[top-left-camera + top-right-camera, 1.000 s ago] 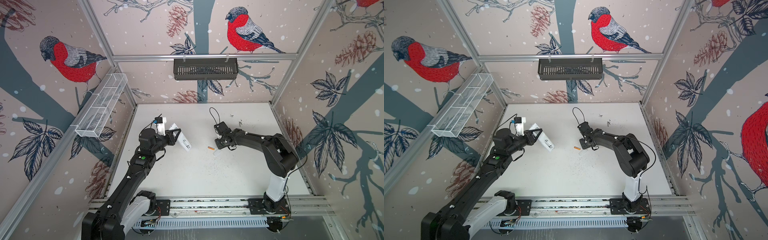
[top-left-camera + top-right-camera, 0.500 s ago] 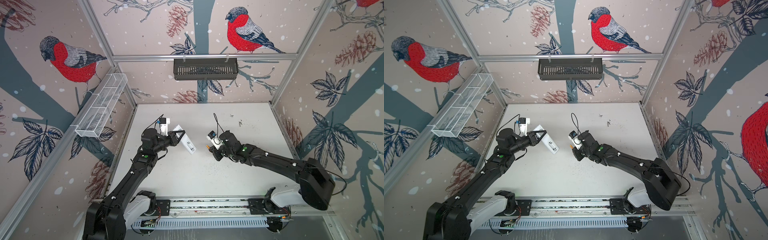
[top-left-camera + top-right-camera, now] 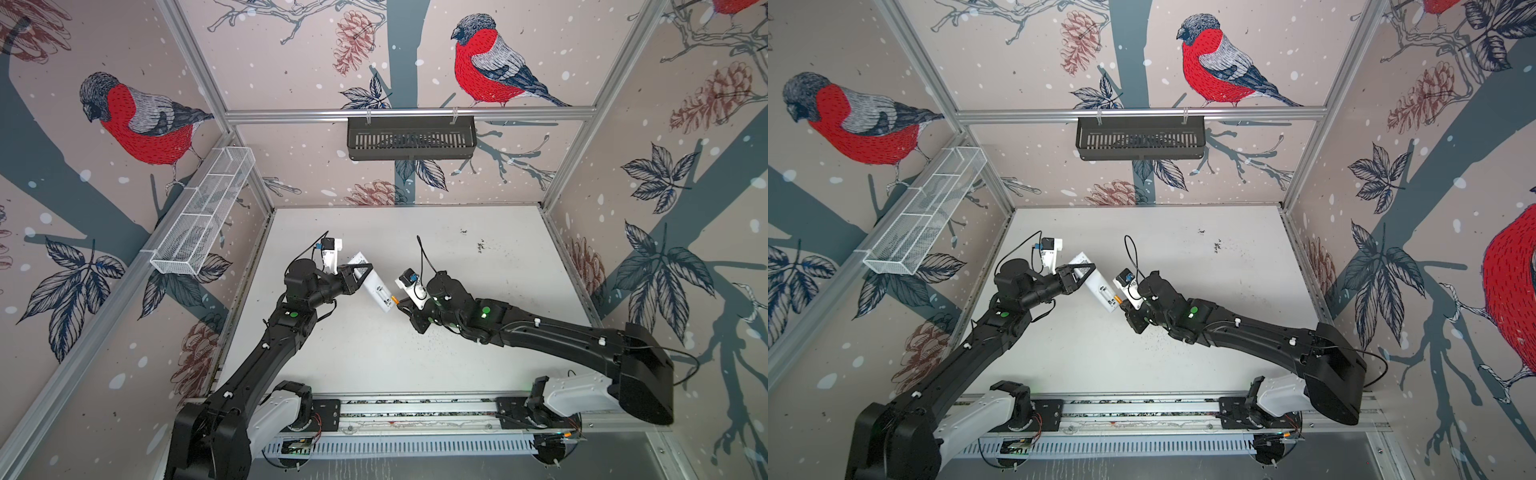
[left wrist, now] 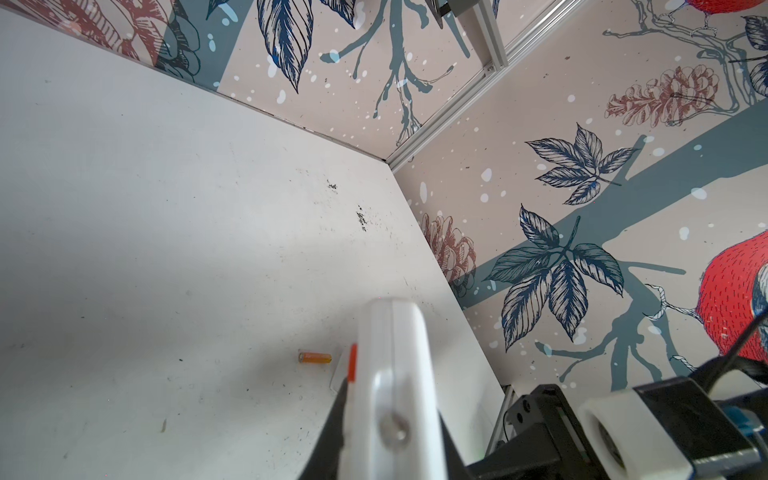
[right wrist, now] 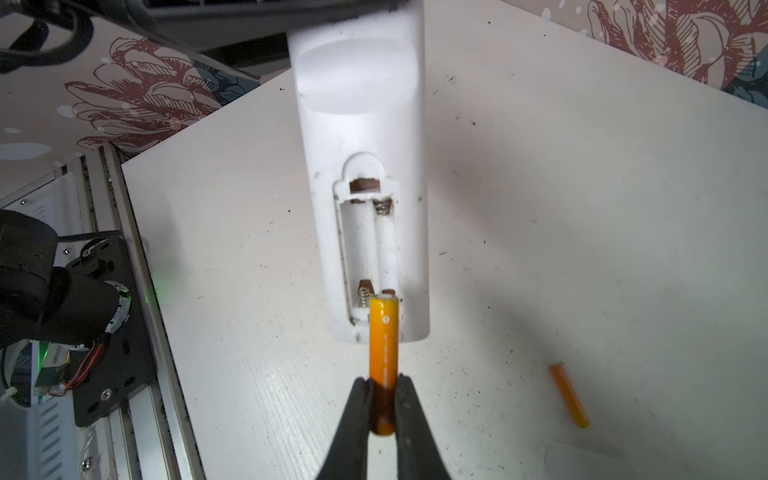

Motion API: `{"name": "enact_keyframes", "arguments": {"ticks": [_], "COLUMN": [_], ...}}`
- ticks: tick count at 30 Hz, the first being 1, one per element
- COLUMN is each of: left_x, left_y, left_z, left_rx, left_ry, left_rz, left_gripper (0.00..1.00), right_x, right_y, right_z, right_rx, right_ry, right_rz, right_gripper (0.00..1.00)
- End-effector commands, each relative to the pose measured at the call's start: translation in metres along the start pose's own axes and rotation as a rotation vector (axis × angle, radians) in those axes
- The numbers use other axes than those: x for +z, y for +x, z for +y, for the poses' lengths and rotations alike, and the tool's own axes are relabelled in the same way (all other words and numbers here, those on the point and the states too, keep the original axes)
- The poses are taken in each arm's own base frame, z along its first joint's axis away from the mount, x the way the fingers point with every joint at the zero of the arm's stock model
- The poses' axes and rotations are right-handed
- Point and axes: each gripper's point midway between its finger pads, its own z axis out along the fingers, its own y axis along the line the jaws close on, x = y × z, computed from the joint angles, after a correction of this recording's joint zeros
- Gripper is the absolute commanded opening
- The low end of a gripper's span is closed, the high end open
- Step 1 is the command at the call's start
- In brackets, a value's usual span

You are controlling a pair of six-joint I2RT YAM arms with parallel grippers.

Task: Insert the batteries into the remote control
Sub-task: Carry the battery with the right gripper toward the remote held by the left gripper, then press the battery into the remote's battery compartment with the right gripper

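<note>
Two empty slots (image 5: 368,245) face upward, because the left gripper (image 3: 358,275) clamps the remote control (image 3: 376,289); from four o'clock the right gripper (image 3: 402,303), clamped on one battery (image 5: 384,332), aims in.

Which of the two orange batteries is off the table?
The battery pinched by the right gripper, its tip at the open compartment of the remote control; the other battery lies loose on the table.

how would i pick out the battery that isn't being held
Start at the white tabletop and find the long white plastic remote control raised above it. Near the remote's compartment end, one small slim orange cylinder battery lies flat on the table. It is untouched, while its twin is pinched in the black fingers of the right gripper.
</note>
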Motion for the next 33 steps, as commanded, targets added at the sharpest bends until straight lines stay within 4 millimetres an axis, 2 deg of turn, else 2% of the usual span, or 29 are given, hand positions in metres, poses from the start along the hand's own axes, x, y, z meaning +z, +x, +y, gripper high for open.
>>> {"name": "enact_keyframes", "arguments": {"ticks": [1,10,23,33], "left_x": [0.0,-0.001,0.004,0.001], "left_y": [-0.008,-0.008,-0.004,-0.008], "left_z": [-0.013,-0.014,-0.017,-0.015], "left_rx": [0.042,0.047,-0.008,-0.081], "left_ry": [0.055,0.056,0.109,0.166], "left_rz": [-0.026,-0.024,0.013,0.014], "left_gripper": [0.09,0.09,0.09,0.08], "right_x": [0.004,0.019,0.031,0.034], "right_y": [-0.012,-0.01,-0.009,-0.01], "right_z": [-0.004,-0.005,-0.025,-0.028], "right_rx": [0.022,-0.009,0.03,0.032], "right_ry": [0.045,0.095,0.251,0.272], "right_rz": [-0.033,0.019,0.151,0.181], "right_gripper": [0.12,0.13,0.14,0.21]}}
